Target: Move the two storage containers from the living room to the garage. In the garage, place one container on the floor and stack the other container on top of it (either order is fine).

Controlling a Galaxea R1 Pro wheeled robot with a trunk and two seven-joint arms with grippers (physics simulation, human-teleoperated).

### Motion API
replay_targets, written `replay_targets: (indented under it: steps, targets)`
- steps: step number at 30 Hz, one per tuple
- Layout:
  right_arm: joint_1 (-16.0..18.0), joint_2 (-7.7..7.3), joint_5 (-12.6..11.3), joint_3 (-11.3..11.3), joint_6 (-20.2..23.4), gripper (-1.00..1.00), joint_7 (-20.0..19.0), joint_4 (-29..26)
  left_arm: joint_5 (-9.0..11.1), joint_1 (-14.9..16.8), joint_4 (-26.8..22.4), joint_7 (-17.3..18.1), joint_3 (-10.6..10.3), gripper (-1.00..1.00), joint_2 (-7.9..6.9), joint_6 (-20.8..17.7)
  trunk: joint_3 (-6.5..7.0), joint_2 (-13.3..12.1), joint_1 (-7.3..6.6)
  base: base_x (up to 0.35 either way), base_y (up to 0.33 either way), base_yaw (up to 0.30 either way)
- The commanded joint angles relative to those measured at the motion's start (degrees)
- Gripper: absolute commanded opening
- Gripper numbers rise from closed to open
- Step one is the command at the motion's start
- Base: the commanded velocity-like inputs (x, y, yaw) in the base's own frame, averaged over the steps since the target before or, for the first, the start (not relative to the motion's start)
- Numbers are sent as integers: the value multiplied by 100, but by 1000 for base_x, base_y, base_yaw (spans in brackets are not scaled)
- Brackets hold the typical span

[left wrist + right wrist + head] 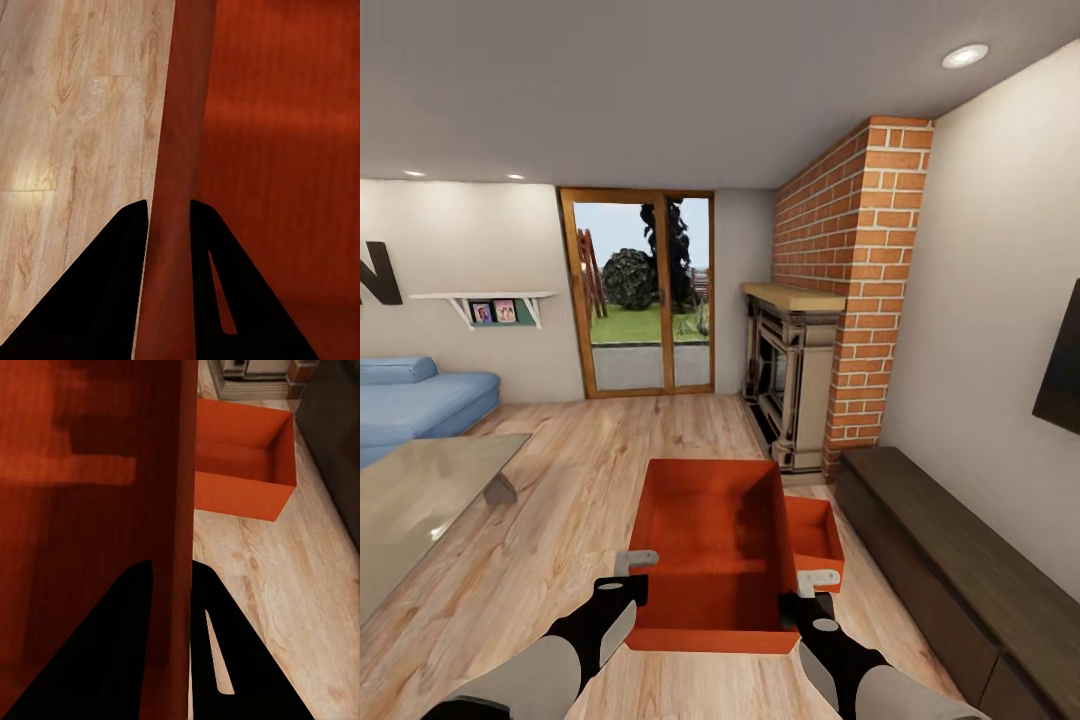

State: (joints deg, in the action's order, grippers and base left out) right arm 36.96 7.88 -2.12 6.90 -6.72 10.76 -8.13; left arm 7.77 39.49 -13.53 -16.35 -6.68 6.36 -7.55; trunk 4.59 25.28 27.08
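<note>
I am in the living room. An orange-red storage container [710,540] sits in front of me, held by both side walls above the light wood plank floor [580,470]. My left gripper [632,575] is shut on its left wall [180,150], one finger on each side of it. My right gripper [810,590] is shut on its right wall [176,472] the same way. The second storage container [815,535] rests on the wood floor just beyond the held one, to its right, and it also appears in the right wrist view [240,465].
A dark low cabinet [950,560] runs along the right wall. The red brick fireplace [830,330] stands behind the containers. A glass-topped table [420,490] and a blue sofa [410,400] are on the left. A glazed wooden door [640,290] is straight ahead.
</note>
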Motion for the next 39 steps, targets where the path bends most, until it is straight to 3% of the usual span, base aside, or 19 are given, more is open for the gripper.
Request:
replay_targets:
  steps: [1,16,39]
  targets:
    - [4,3,36,-101,-5,-100,10,-40,5,-3,-1,-193,35,-100,-3,-45,-2,4,2,0,0,0]
    - [4,-5,44,-101,9,-100,11,-36,5,-3,-1,-193,35,-100,-3,-45,-2,4,2,0,0,17]
    - [4,-6,45,-101,-5,-100,6,-31,4,-3,-6,-193,35,-100,-10,-45,-2,4,2,0,0,264]
